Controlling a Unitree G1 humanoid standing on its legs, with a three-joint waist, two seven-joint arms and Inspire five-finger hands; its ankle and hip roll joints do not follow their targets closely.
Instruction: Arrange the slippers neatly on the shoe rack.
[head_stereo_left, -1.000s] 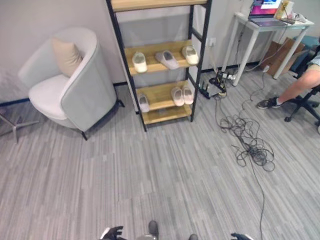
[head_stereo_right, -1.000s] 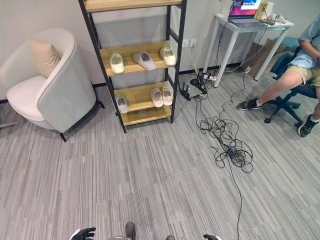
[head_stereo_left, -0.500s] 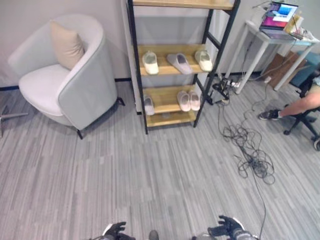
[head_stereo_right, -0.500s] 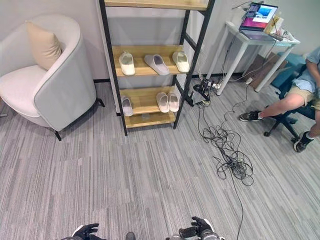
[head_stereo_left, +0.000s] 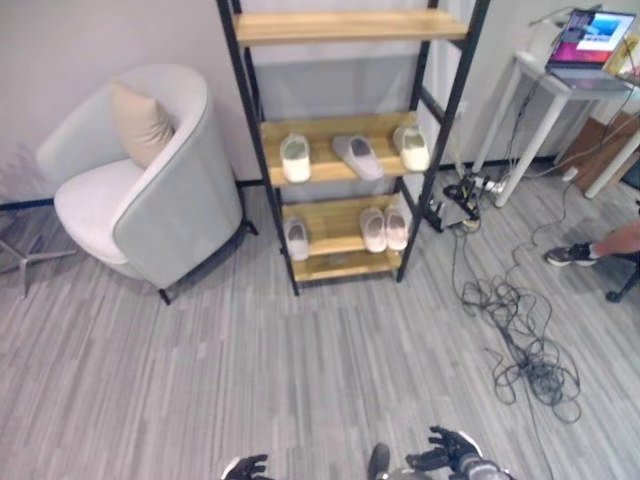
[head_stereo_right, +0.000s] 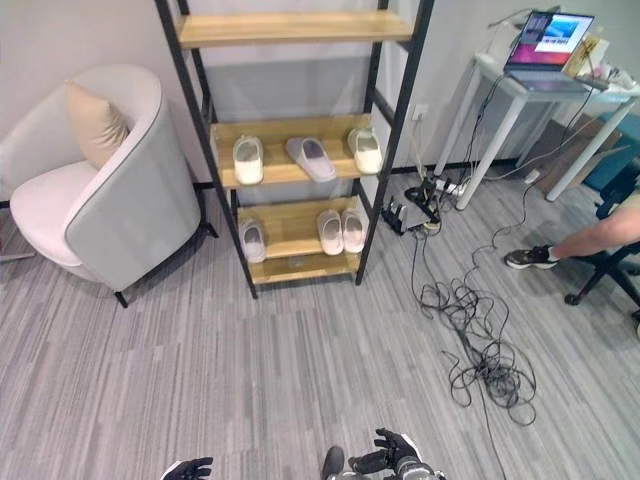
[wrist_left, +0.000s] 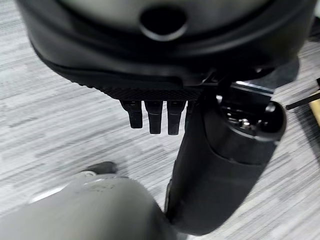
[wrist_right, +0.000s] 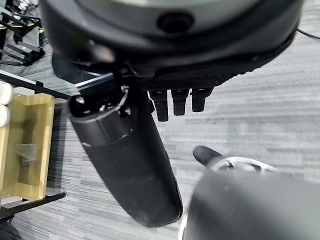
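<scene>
The shoe rack (head_stereo_left: 340, 26) has a black frame and wooden shelves and stands against the far wall. Its middle shelf holds a white slipper (head_stereo_left: 295, 157), a grey slipper (head_stereo_left: 357, 155) lying askew, and another white slipper (head_stereo_left: 411, 147). On the lower shelf a single pale slipper (head_stereo_left: 297, 238) lies at the left and a pair (head_stereo_left: 384, 228) sits side by side at the right. My left hand (head_stereo_left: 245, 467) and right hand (head_stereo_left: 450, 455) hang low over the carpet, far from the rack. Both are open and hold nothing, with relaxed fingers (wrist_left: 152, 117) (wrist_right: 180, 102).
A grey armchair (head_stereo_left: 170, 200) with a beige cushion (head_stereo_left: 140, 125) stands left of the rack. Tangled cables (head_stereo_left: 525, 340) spread over the floor at the right. Behind them is a white desk (head_stereo_left: 560, 85) with a laptop. A person's leg and shoe (head_stereo_left: 575, 253) show at the right edge.
The camera has shifted, and the rack now sits more central and slightly nearer. My right hand has risen into view since a second ago. The slippers have not moved.
</scene>
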